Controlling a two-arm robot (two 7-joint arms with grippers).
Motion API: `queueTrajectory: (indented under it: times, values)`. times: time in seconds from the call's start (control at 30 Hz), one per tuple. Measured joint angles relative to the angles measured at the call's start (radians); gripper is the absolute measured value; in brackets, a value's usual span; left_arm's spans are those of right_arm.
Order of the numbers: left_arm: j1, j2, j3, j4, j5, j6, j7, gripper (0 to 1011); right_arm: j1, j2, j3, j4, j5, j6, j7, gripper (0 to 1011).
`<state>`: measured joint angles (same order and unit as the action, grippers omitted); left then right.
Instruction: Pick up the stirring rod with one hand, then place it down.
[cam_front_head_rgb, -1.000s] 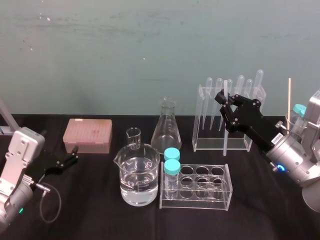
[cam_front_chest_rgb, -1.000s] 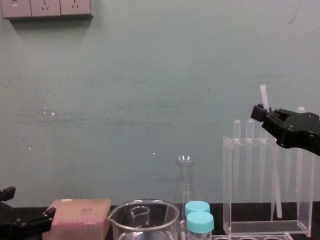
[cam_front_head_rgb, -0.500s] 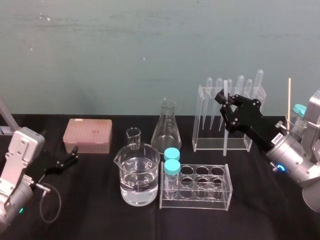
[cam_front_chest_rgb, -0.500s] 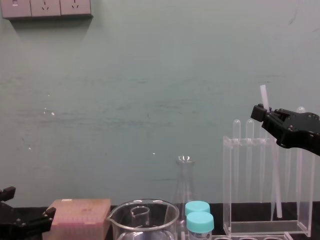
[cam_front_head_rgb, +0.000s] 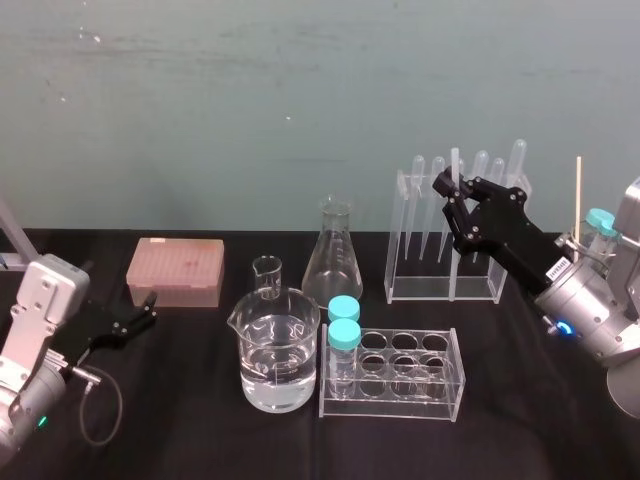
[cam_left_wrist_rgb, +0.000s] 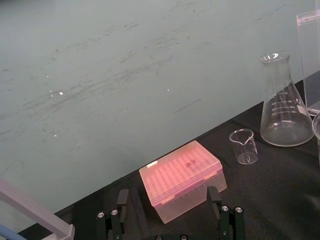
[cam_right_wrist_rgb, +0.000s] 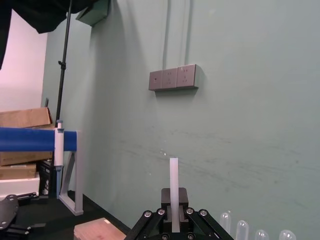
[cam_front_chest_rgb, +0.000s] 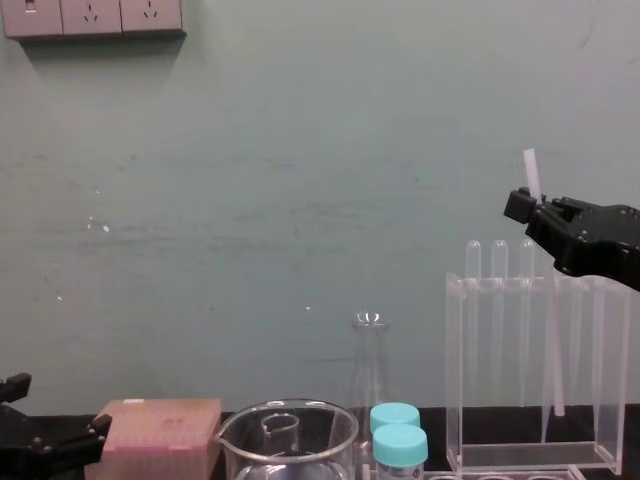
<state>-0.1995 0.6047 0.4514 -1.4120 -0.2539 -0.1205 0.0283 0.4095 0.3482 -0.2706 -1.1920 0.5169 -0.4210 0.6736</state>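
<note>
Far left of the pipette rack (cam_front_head_rgb: 410, 282), my left gripper (cam_front_head_rgb: 140, 312) sits low over the table, fingers apart and holding nothing. At the rack's top, my right gripper (cam_front_head_rgb: 447, 186) is clamped on the upper part of the stirring rod (cam_front_chest_rgb: 528, 170). It hangs nearly upright, lower end above the rack's base, perhaps just in front of the rack.

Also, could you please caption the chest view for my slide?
Right gripper shut on the stirring rod, holding it nearly upright in front of the clear rack; left gripper parked lower left.
</note>
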Motion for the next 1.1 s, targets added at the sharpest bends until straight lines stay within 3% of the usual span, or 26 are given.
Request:
queueTrajectory:
  times: [0.73, 1.1]
  values:
    - [0.0, 0.0, 0.0, 0.0, 0.0, 0.0, 0.0, 1000, -0.009, 0.017, -0.042, -0.017, 0.01, 0.058, 0.043, 70]
    - [0.0, 0.0, 0.0, 0.0, 0.0, 0.0, 0.0, 1000, 0.007, 0.025, -0.075, 0.019, 0.008, 0.079, 0.059, 70]
